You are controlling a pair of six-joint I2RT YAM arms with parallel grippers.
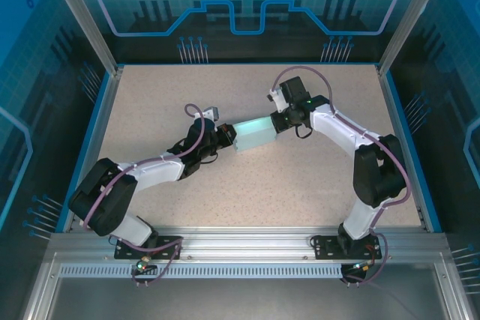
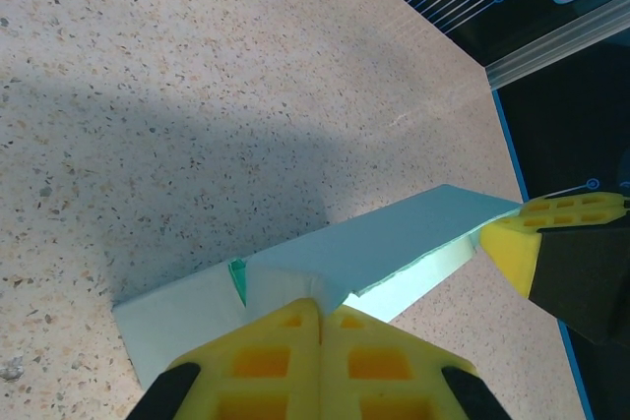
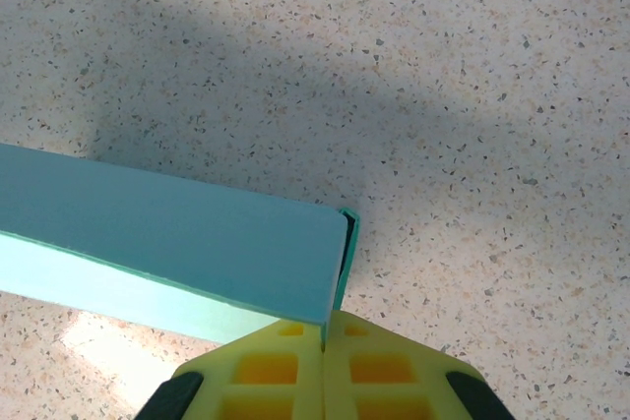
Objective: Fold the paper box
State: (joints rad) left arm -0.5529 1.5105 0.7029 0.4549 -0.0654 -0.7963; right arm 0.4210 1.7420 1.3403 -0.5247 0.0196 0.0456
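Note:
The paper box is a light blue, partly formed long box held off the speckled table between both arms. My left gripper is at its left end, my right gripper at its right end. In the left wrist view the yellow fingers are shut, pinching a flap of the paper box at the left gripper. The right arm's yellow finger shows at the box's far end. In the right wrist view the right gripper is shut on the end wall of the paper box.
The speckled table is bordered by a blue rim and aluminium posts. The table's edge and rail lie beyond the box in the left wrist view. A metal rail runs along the near edge by the arm bases.

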